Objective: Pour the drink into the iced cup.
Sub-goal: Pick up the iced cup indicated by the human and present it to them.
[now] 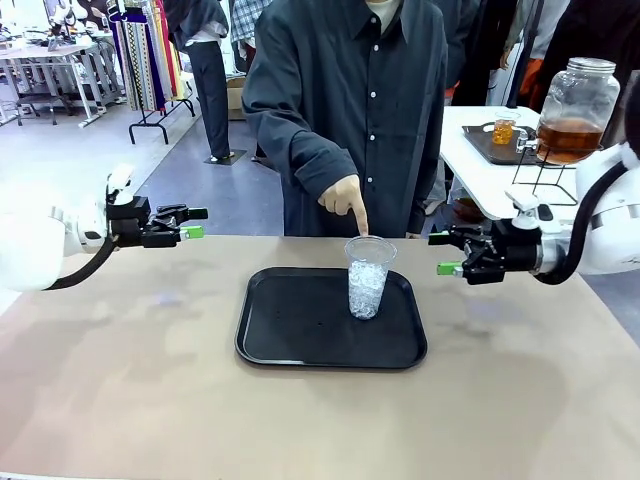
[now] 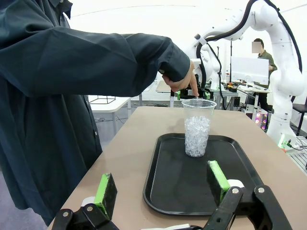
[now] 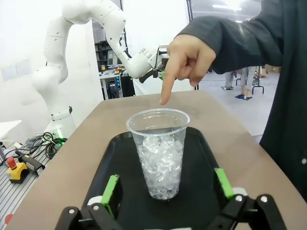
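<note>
Bright, even indoor light, soft shadows (wrist backgrounds blown out), bowed edges.

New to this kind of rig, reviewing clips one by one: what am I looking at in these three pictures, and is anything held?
Two white robot arms share a table with a person. The front view looks across it from between the arms; the other two come from a camera on each wrist, looking along that arm's green-padded fingers. The left hand and the right hand both hover open, holding nothing. On a black tray stands a clear cup of ice; the person's hand points down at it. The amber drink sits in a glass jar on a side table beyond the right arm.
</note>
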`<action>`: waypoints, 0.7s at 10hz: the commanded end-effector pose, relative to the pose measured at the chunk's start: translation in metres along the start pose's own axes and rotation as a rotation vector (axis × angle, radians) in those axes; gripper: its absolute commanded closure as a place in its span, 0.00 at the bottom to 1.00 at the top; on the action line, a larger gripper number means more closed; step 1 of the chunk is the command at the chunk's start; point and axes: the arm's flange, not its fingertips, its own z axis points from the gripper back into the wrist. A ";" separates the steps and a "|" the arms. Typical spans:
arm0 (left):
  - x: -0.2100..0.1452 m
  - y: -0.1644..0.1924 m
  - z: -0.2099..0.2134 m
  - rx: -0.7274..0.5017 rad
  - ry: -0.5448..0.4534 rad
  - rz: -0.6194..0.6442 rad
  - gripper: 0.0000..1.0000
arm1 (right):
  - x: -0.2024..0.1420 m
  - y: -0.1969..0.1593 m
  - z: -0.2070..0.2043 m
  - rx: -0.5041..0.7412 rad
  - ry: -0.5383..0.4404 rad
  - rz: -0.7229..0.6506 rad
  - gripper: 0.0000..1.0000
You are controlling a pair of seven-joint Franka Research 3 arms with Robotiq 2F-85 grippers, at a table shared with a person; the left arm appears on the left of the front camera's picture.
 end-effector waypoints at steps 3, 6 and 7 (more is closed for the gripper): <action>0.005 -0.002 0.000 -0.002 -0.005 0.000 0.00 | -0.036 -0.009 -0.050 -0.016 -0.031 0.033 0.00; 0.005 -0.002 0.000 -0.002 -0.005 0.000 0.00 | -0.046 -0.010 -0.062 0.004 -0.016 0.018 0.00; 0.005 -0.002 0.000 -0.002 -0.005 0.000 0.00 | -0.049 -0.010 -0.067 0.015 -0.015 0.009 0.00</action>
